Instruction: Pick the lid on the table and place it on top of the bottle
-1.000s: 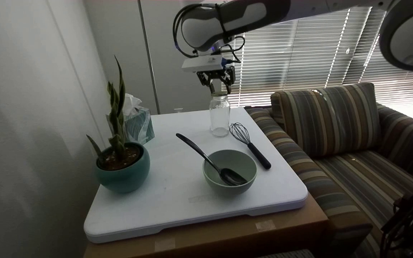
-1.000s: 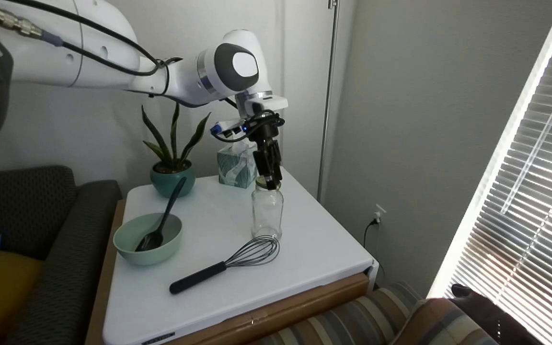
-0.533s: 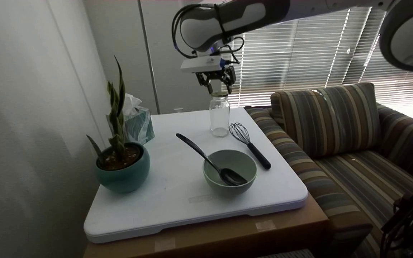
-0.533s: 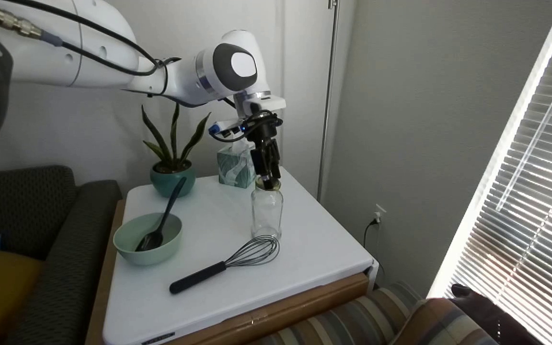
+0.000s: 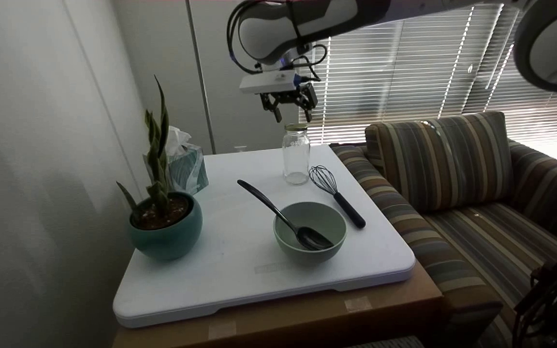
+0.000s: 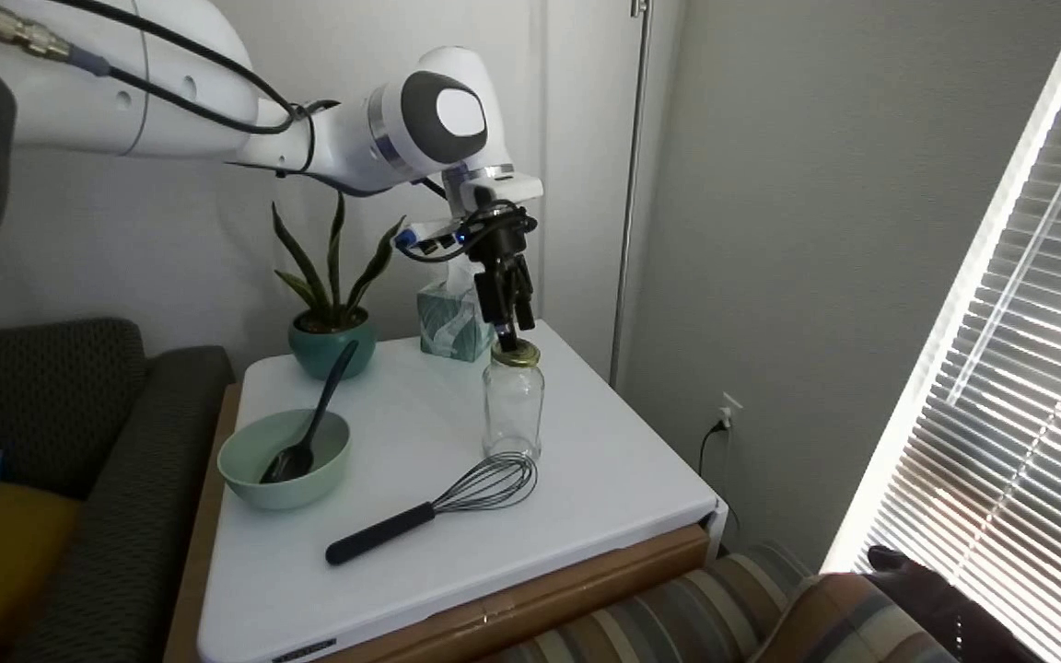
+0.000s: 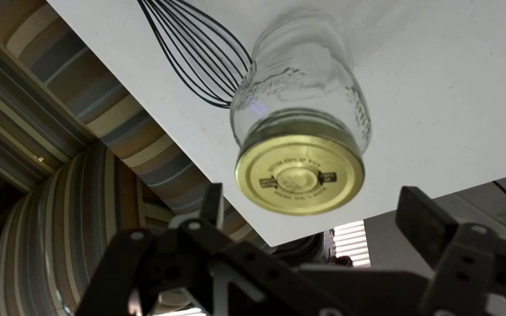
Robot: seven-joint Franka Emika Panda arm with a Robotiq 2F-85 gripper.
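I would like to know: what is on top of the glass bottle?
A gold-coloured lid sits on the bottle. The mouth beneath it is covered and cannot be seen.

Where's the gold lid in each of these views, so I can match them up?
In an exterior view: gold lid above centre, slightly right, atop the bottle.
In an exterior view: gold lid near the centre.
In the wrist view: gold lid just right of centre.
Shared landmark: the whisk, beside the bottle.
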